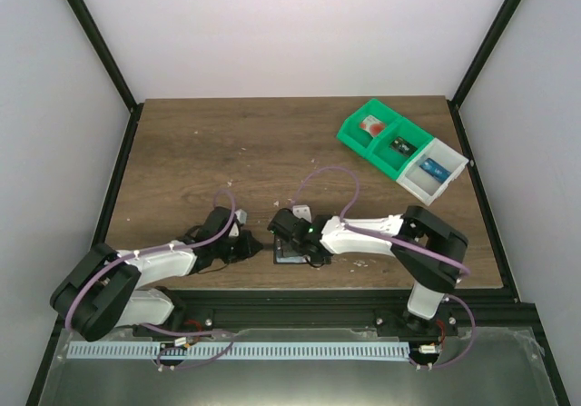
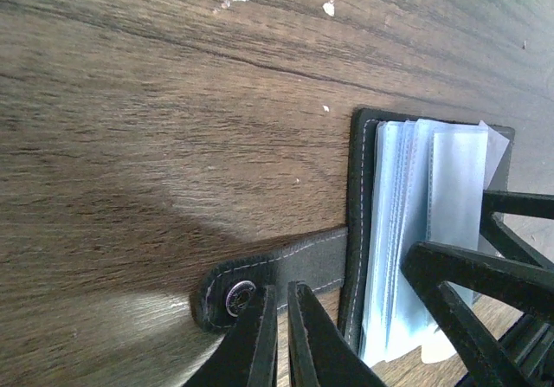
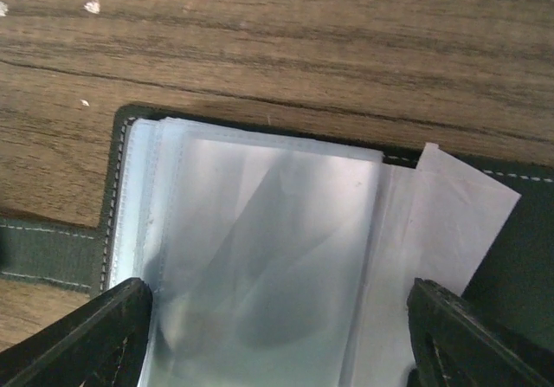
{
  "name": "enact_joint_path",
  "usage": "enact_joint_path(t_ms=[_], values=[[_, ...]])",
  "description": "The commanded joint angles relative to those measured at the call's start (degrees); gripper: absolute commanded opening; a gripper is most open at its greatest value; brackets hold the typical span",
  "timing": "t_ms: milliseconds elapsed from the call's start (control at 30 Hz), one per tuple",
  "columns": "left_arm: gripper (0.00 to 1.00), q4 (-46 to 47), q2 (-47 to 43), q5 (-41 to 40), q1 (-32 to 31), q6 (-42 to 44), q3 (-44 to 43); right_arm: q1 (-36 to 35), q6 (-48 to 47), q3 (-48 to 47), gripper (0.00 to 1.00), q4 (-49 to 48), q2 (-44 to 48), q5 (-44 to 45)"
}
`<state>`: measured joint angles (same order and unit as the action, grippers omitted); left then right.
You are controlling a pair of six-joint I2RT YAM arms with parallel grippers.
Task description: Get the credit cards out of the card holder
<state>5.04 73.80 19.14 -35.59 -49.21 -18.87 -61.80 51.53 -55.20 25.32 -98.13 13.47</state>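
While the left gripper [image 2: 281, 295] sits closed on the strap [image 2: 299, 261] beside the card holder [image 2: 357, 222], we should close the wide-open right gripper [image 3: 277, 318] squarely on the pale card [image 3: 459, 214] jutting from it.

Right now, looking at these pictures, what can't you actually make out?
- Top view: the card holder is mostly hidden under the right arm.
- Right wrist view: glare on the clear sleeves hides whether cards sit inside, and the bottom edge cuts them off.
- Top view: what lies in the green bins and the white bin is too small to name.
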Motion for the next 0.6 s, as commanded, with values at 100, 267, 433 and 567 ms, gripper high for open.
enact_joint_path(t_ms=[100,267,433,567], values=[[0.08,1.81,-0.58,0.09,0.21,0.48,1.38,-1.29,0.65,-3.52,0.84,2.51,-3.03,2.40],[0.07,1.90,-0.31,-0.15,0.22,0.63,1.65,-1.40,0.31,-3.09,0.81,2.64,-2.91,2.90],[0.07,0.98,1.07,-0.92,0.51,1.62,1.00,-1.39,0.09,-2.54,0.73,3.43,-1.30,4.31],[0.06,0.10,1.65,-1.94,0.53,2.36,0.73,-1.37,-0.07,-1.85,0.64,3.83,-0.15,5.23]])
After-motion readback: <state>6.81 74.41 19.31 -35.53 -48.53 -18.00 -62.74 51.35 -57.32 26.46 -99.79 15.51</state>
